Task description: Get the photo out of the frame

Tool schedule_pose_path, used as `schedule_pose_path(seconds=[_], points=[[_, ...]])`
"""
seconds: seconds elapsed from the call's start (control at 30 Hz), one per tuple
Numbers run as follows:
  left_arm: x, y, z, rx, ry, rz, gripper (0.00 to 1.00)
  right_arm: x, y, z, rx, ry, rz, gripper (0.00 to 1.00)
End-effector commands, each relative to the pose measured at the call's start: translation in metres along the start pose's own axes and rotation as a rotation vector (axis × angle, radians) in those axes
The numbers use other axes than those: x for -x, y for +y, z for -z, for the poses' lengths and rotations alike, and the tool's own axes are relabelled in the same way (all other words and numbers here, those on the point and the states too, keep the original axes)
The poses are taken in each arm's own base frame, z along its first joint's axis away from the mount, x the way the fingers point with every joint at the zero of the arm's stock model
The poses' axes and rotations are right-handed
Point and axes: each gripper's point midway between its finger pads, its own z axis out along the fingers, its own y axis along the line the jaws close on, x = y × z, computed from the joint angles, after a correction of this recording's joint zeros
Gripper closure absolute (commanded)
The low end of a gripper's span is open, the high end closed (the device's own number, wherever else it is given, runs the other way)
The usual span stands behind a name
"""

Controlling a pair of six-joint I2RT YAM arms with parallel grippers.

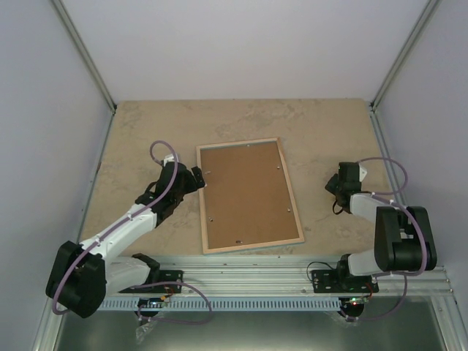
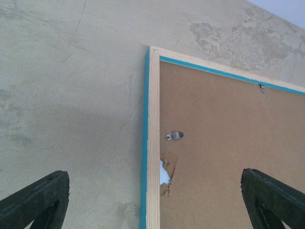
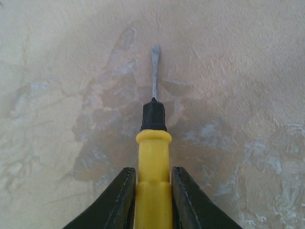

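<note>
Status: early stage, as I judge it. The frame lies face down near the middle of the table, wood-coloured back edges up, turquoise showing along its outer side. The brown backing sits inside it and covers the whole opening. The photo is not visible in any view; presumably it is under the backing, inside the frame.

Left end effector: released, jaws wide apart, holding nothing. It hovers at the frame's far-left corner. In the left wrist view one finger is over bare table and the other over the backing, with the frame's side rail between them.

Right end effector: grasping a screwdriver by its yellow handle, flat blade pointing away over bare table. It sits to the right of the frame, well apart from it.

Observations, left wrist view:
- a small metal clip lies on the backing just beside the rail; I cannot tell whether it is holding or turned free.
- a second clip sits along the far rail.
- a torn patch at the backing's edge, with something white showing through.

Done: tool in hand; nothing lifted out.
Left: free the clips, lift the backing out, then take the photo.
</note>
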Motion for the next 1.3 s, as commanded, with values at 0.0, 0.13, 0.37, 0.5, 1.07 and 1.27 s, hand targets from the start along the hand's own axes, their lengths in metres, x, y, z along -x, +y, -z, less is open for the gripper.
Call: schedule_pose_path(seconds=[0.0, 0.13, 0.37, 0.5, 1.07, 1.27], points=[[0.003, 0.003, 0.002, 0.004, -0.02, 0.015, 0.0, -0.004, -0.008, -0.003, -0.038, 0.017, -0.016, 0.74], [0.001, 0.0, 0.003, -0.012, -0.004, 0.022, 0.0, -0.005, -0.006, -0.002, -0.028, 0.022, -0.005, 0.65], [-0.023, 0.0, 0.001, -0.036, 0.095, 0.072, 0.0, 0.0, 0.019, 0.016, 0.105, 0.024, 0.053, 0.5], [-0.041, -0.001, -0.001, -0.051, 0.171, 0.099, 0.0, -0.006, 0.047, 0.034, 0.216, 0.035, 0.132, 0.4], [-0.128, -0.023, 0.004, -0.158, 0.433, 0.109, 0.0, -0.134, 0.1, 0.077, 0.535, 0.384, 0.426, 0.18], [-0.139, -0.024, 0.006, -0.161, 0.462, 0.102, 0.0, -0.151, 0.104, 0.084, 0.588, 0.42, 0.452, 0.18]])
